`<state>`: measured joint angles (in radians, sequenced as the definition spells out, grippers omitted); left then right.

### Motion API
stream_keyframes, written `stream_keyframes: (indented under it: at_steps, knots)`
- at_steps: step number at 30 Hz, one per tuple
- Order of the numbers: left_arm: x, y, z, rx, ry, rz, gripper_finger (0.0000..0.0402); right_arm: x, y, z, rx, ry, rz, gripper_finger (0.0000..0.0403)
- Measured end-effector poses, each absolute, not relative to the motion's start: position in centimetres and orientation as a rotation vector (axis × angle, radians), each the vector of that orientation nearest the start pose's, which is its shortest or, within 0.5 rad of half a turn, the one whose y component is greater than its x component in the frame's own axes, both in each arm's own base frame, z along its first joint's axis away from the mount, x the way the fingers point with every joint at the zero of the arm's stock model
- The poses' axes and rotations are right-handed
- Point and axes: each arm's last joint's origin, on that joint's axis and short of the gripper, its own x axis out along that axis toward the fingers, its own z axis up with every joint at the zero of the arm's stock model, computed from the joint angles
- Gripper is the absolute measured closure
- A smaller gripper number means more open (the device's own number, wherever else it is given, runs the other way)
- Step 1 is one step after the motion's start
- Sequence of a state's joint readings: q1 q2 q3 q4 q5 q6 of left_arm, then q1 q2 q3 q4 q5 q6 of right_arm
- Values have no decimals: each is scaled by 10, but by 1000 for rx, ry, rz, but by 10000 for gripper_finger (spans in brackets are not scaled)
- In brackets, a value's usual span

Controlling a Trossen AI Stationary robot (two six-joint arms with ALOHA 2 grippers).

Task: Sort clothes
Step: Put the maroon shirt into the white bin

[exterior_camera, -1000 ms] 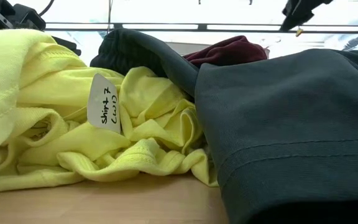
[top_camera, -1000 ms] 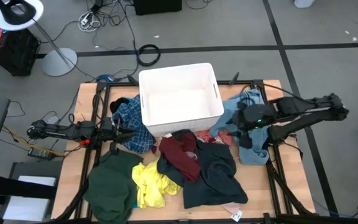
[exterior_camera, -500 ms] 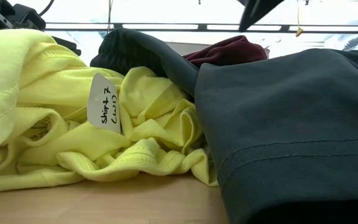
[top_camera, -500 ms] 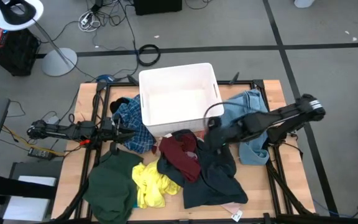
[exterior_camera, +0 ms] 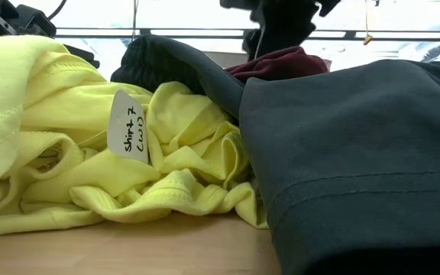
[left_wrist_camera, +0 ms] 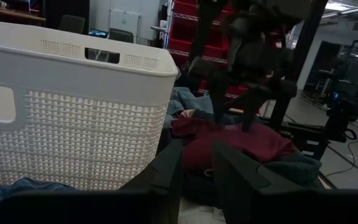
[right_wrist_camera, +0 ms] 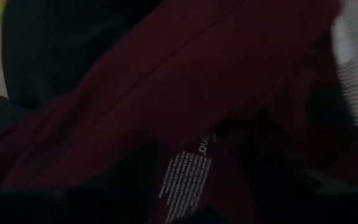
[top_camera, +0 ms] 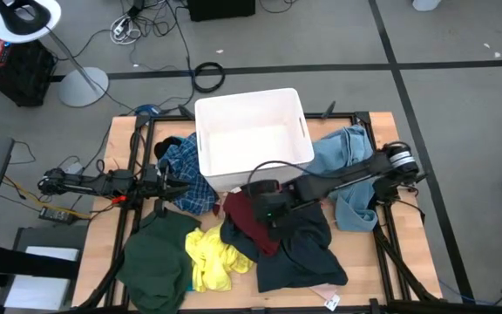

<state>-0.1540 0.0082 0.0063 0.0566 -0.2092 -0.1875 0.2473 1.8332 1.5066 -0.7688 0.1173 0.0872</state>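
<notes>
Just in front of the white bin [top_camera: 253, 135], touching its near wall, lies the maroon garment [top_camera: 253, 216], spread over a dark navy garment [top_camera: 299, 249] that reaches further from the bin. Over the maroon cloth hangs the right gripper [top_camera: 268, 208], its fingers spread apart and holding nothing; its wrist view is filled with maroon fabric and a white printed label [right_wrist_camera: 185, 176]. Beside the navy piece, away from the bin's front corner, sits a crumpled yellow shirt [top_camera: 209, 257] with a paper tag [exterior_camera: 127, 127], then a dark green garment [top_camera: 157, 255]. A blue plaid garment [top_camera: 184, 174] lies against the bin's left side, light blue denim [top_camera: 345, 166] against its right. The left gripper [top_camera: 171, 187] rests by the plaid, fingers [left_wrist_camera: 166, 177] partly apart, gripping nothing.
</notes>
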Motion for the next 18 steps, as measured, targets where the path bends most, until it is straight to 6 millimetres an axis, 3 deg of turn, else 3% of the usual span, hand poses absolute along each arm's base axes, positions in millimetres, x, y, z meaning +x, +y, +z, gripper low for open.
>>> stream_keyframes:
  at_steps: [5, 11, 14, 18]
  knots:
    - [97, -9, 171, -197, -59, 50, 312, 383, 88, 232, -110, 1121, 69, 208]
    - [97, -9, 171, -198, -59, 50, 312, 386, 85, 222, -132, 1152, 72, 377]
    - [97, -9, 171, -197, -59, 50, 312, 380, 83, 232, -165, 1147, 42, 387]
    - [97, -9, 171, -197, -59, 50, 312, 363, 77, 277, -204, 1127, -31, 397]
